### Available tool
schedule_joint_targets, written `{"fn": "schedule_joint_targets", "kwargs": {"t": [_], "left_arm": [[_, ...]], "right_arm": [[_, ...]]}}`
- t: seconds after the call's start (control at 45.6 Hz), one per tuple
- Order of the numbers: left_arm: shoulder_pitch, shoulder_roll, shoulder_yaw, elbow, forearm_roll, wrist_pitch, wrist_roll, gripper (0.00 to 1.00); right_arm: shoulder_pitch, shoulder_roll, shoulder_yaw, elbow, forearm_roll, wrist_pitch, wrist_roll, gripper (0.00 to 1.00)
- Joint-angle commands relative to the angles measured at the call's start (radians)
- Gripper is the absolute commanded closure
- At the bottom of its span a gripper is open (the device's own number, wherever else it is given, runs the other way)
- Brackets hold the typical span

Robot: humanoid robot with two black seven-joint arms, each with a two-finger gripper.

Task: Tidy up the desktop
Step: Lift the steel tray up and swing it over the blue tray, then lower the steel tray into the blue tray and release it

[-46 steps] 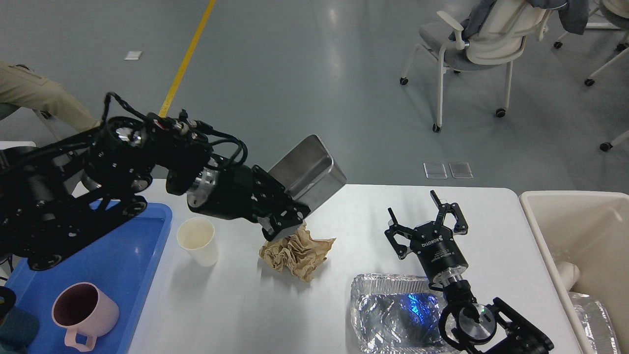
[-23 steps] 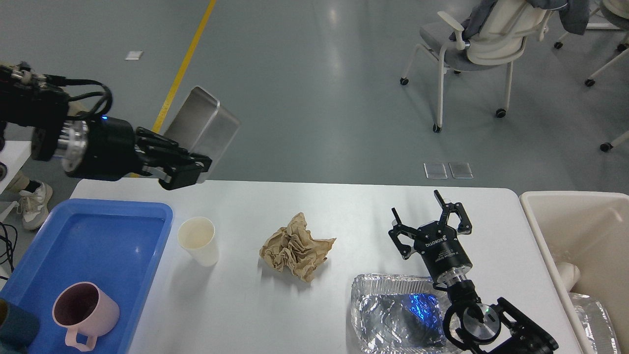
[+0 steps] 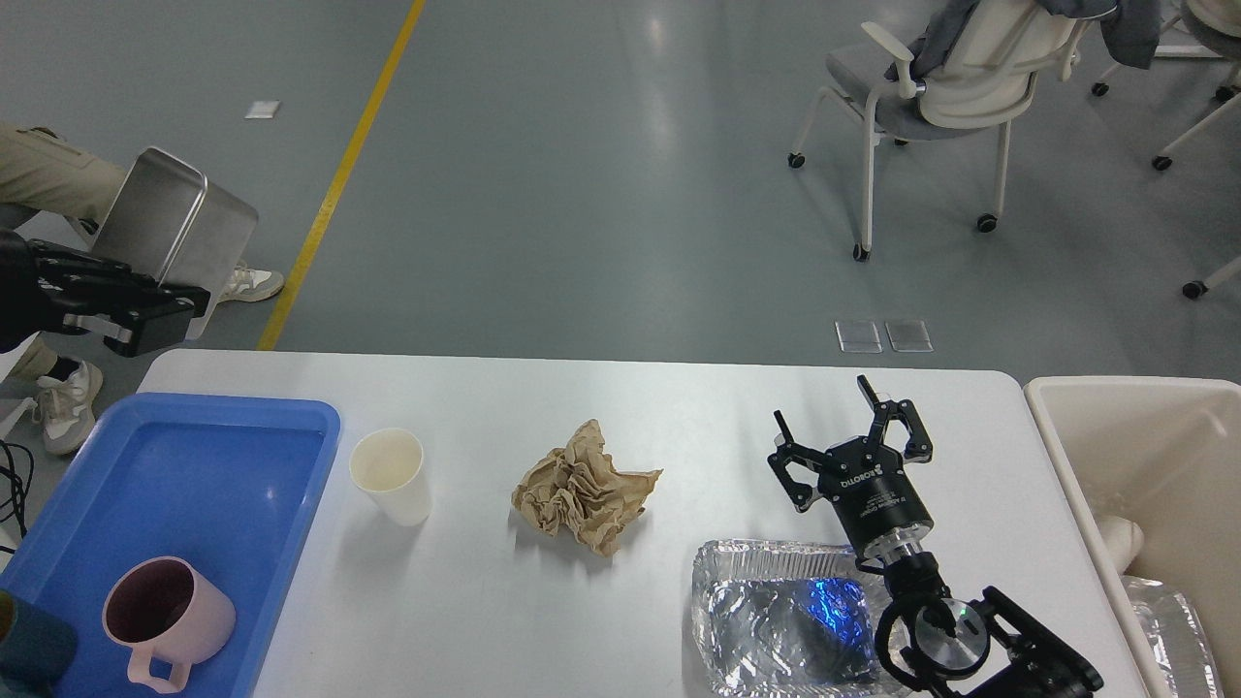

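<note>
the left hand (image 3: 145,315) grips a metal box (image 3: 179,218) beyond the desk (image 3: 679,407) corner, its arm cut off; the right hand (image 3: 851,436) stands open, fingers up.

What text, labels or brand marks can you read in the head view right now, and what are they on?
"ROBOTIQ": white lettering on the black body of the right gripper, seen upside down.
Smaller white print below that brand mark: too small to read.
The metal tin in the left gripper, paper cup and desktop: no visible text.
</note>
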State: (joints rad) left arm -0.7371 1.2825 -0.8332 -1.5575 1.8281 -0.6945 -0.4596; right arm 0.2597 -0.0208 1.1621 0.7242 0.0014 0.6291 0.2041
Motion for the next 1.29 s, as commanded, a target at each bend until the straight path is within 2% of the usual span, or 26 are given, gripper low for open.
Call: {"fn": "schedule_joint_targets", "kwargs": {"t": [0.0,0.088,0.219,0.395,0.702,0.987,1.272], "left_arm": [[0.071,0.026,-0.001,0.062,-0.038,0.096,-0.022,0.95],[0.122,0.032,-0.001,0.114,-0.076,0.145,-0.031,0.95],[0.195,0.032,-0.001,0.169,-0.11,0.213,-0.068,0.95],[0.248,0.003,0.0,0.241,-0.135,0.285,-0.076,0.95],[0.283,-0.035,0.002,0.425,-0.132,0.303,-0.111,0.95],[0.304,-0.081,0.003,0.577,-0.132,0.311,-0.122,0.94],[0.329,-0.161,0.002,0.663,-0.135,0.36,-0.117,0.93]], "right_arm": [[0.0,0.002,-0.001,0.001,0.0,0.0,0.001,0.0],[-0.002,0.001,-0.002,0.003,0.0,0.001,0.001,0.0],[-0.004,-0.001,-0.002,0.003,0.0,0.001,0.001,0.0],[-0.004,-0.001,-0.002,0.003,0.0,0.001,0.0,0.0],[-0.004,-0.004,-0.005,0.001,0.0,0.001,0.0,0.0],[-0.005,-0.004,-0.005,0.003,0.0,0.003,0.0,0.0],[-0.01,-0.004,-0.007,0.004,0.0,0.004,0.0,0.0]]}}
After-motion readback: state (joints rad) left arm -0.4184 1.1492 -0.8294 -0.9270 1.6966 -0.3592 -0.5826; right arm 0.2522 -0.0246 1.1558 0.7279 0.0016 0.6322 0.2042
